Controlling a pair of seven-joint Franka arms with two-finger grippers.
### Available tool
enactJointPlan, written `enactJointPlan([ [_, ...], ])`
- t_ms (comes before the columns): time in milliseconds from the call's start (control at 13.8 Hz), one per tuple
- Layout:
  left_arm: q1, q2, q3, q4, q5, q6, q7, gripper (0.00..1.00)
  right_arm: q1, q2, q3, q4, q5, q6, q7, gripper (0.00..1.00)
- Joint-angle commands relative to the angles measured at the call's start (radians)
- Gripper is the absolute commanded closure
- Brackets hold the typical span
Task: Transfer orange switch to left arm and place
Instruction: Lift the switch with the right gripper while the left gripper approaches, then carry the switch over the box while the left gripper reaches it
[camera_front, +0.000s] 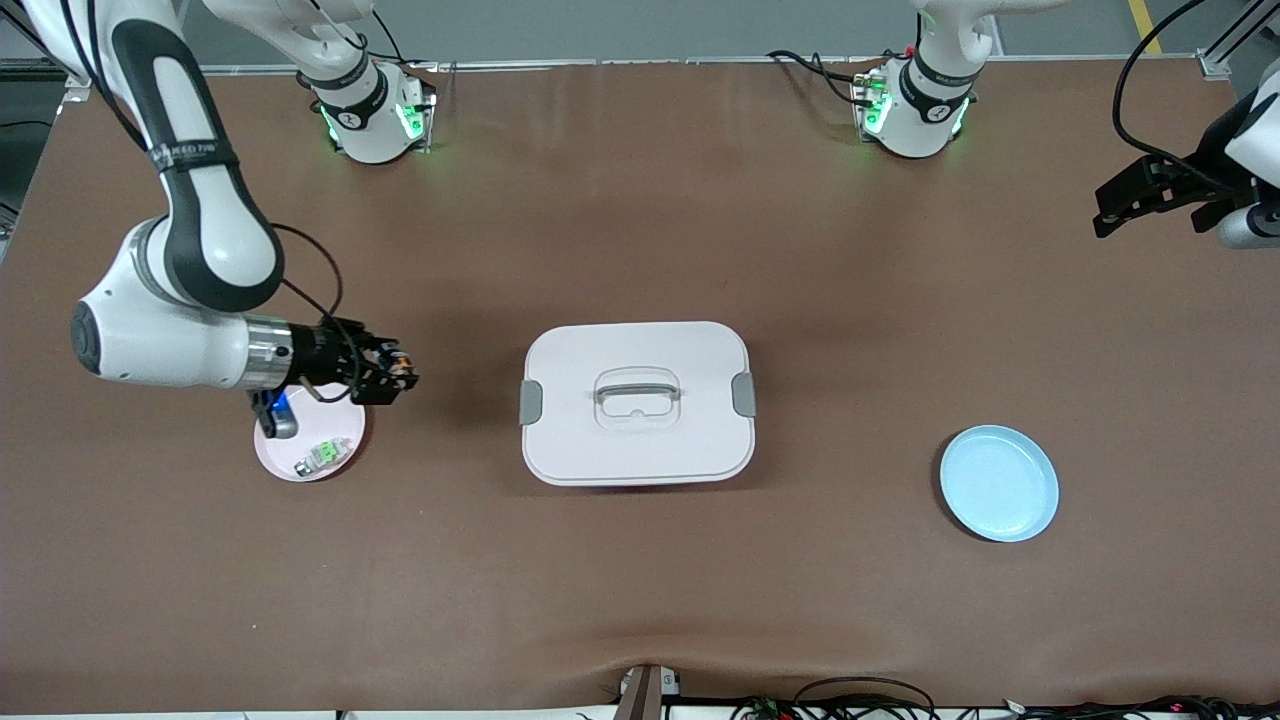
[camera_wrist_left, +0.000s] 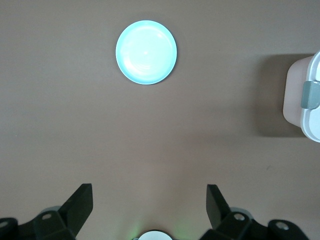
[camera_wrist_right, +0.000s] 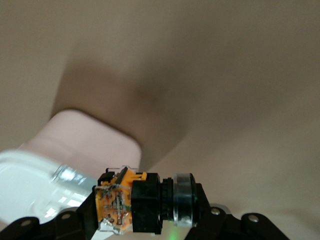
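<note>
Even, bright overhead light; the box (camera_front: 637, 400) casts a soft shadow on the table (camera_front: 640, 230) toward the right arm's end. In the right wrist view the box is blurred.

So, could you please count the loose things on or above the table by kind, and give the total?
Plates: 2, the pink plate and the blue plate
Lidded boxes: 1, the white box
Small parts: 2, the orange switch held in the right gripper, the green-and-clear part on the pink plate
Total: 5
</note>
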Motion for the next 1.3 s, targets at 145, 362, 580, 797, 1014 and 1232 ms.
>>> enactJointPlan([
  [145,-0.001,0.008,-0.028,0.013,0.004,-0.011,0.002,0.0,0.102,-0.032,-0.007,0.023,0.219,-0.007,0.181,1.0],
  [362,-0.011,0.031,-0.045,0.013,-0.028,-0.006,-0.003,0.0,0.166,-0.027,-0.009,0.072,0.267,-0.004,0.294,1.0],
  [580,-0.032,0.054,-0.055,0.016,-0.092,0.039,-0.003,0.0,0.205,-0.019,-0.009,0.117,0.401,-0.003,0.374,1.0],
  [797,-0.081,0.097,-0.061,0.018,-0.16,0.121,-0.006,0.0,0.257,-0.018,-0.01,0.166,0.495,0.029,0.439,1.0],
  [1014,-0.133,0.142,-0.062,0.021,-0.23,0.174,-0.064,0.0,0.342,0.023,-0.01,0.233,0.514,0.159,0.541,1.0],
  [1232,-0.216,0.172,-0.064,0.022,-0.24,0.273,-0.075,0.0,0.395,0.115,-0.009,0.344,0.521,0.183,0.588,1.0],
])
